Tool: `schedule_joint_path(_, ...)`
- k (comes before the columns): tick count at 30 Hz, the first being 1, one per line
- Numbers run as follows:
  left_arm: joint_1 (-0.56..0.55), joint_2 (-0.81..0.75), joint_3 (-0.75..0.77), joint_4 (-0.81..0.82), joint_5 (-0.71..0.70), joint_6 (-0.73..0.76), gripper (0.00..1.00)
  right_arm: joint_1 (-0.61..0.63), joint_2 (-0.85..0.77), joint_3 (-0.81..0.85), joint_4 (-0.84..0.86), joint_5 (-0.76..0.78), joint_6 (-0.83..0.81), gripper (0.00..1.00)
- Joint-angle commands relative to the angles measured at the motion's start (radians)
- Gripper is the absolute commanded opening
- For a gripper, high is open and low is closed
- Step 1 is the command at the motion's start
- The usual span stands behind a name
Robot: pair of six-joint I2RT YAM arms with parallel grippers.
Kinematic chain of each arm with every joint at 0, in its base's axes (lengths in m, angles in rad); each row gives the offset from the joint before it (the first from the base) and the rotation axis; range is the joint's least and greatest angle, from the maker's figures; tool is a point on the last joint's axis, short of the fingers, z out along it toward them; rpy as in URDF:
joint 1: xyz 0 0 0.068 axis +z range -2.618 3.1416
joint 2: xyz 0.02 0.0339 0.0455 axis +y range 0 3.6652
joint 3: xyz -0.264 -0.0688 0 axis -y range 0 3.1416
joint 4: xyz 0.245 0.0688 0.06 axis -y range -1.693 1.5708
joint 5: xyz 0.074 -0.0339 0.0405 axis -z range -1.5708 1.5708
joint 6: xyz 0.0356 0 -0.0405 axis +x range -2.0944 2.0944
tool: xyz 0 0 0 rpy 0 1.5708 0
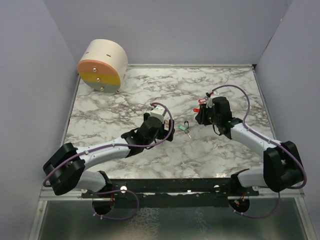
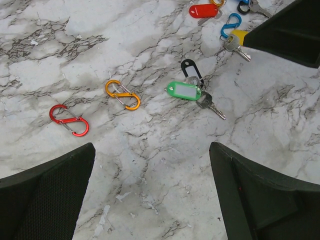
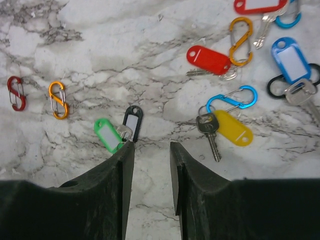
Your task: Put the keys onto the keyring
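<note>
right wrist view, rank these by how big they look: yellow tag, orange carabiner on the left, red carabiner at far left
1. yellow tag, clearly the biggest
2. left orange carabiner
3. red carabiner
The last two look nearly alike. The orange one seems only slightly longer, so their order is unsure.

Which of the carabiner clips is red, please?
The red clip at the far left of the right wrist view, beside a loose orange clip; the others are orange or blue.
</note>
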Motion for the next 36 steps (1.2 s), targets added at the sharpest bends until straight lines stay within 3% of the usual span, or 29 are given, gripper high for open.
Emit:
schedule_joint_path(1,0.001,0.011,0.003,0.023,-0.011,-0.004,0.99,0.012,0.045,-0.022,0.05,-0.118,-0.015,0.36)
schedule_joint_path(15,0.004,0.02,0.0,0.025,-0.008,0.001,0.99,0.065,0.196,0.011,0.086,-0.158,0.001,0.33)
schedule_joint_path(36,0.014,0.02,-0.006,0.03,-0.001,0.003,0.99,0.067,0.242,0.023,0.112,-0.143,0.01,0.24)
